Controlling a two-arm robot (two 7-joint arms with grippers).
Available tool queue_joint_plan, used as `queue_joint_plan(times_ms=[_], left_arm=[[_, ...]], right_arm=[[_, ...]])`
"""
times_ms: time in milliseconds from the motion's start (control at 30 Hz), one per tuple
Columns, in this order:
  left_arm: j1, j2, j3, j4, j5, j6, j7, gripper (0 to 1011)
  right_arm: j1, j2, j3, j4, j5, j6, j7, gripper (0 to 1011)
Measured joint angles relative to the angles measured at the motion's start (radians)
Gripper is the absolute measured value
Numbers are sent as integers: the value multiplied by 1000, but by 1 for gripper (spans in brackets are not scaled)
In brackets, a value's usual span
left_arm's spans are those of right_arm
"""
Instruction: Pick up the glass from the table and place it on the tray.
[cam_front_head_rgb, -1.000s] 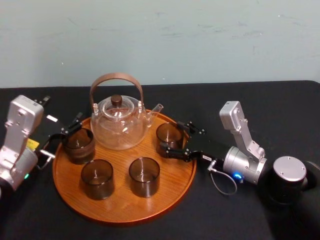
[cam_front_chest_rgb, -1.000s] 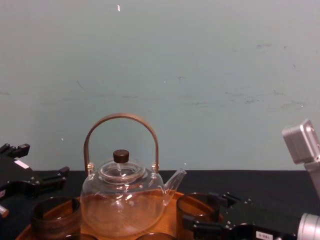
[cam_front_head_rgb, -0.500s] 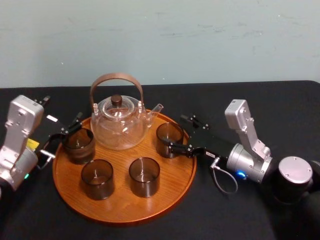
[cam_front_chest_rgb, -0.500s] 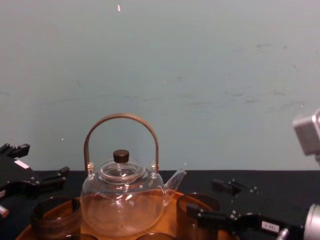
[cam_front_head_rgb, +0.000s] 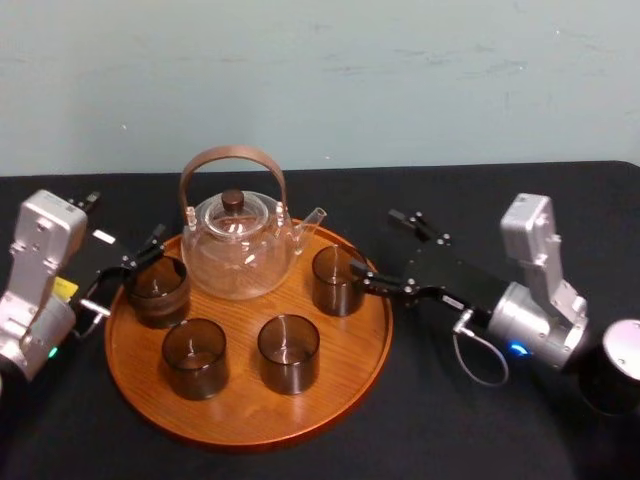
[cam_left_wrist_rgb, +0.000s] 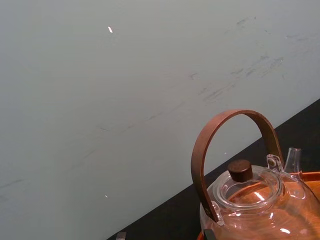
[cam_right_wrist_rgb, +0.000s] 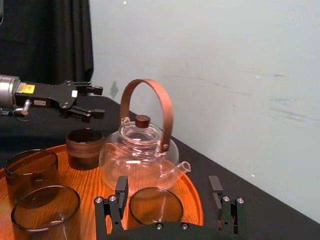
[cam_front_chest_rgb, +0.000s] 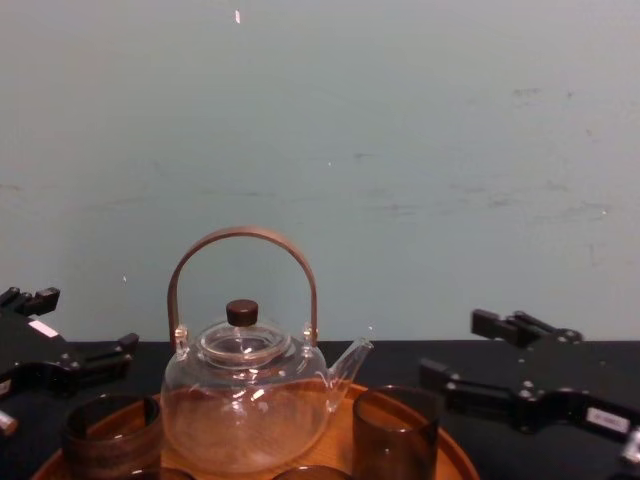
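Over by the tray's right rim, the right gripper (cam_front_head_rgb: 374, 241) sits wide open with nothing in it, just clear of the glass (cam_front_head_rgb: 335, 280). That glass stands upright on the tray (cam_front_head_rgb: 240, 405), near the teapot (cam_front_head_rgb: 238, 250) spout. The left gripper (cam_right_wrist_rgb: 97, 102) hangs open and empty by the left-hand glass (cam_front_head_rgb: 157, 290). Placing looks basically done. The next move probably needs the right arm drawn straight away without clipping that glass.
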Motion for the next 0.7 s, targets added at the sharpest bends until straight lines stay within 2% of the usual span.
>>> queue_joint_plan(times_ms=[400, 700], left_arm=[[0, 0, 0, 0, 0, 0, 0, 1002], [0, 0, 0, 0, 0, 0, 0, 1002]], right_arm=[[-78, 62, 80, -51, 61, -8, -21, 1002], [-153, 99, 155, -94, 61, -24, -84, 1002]])
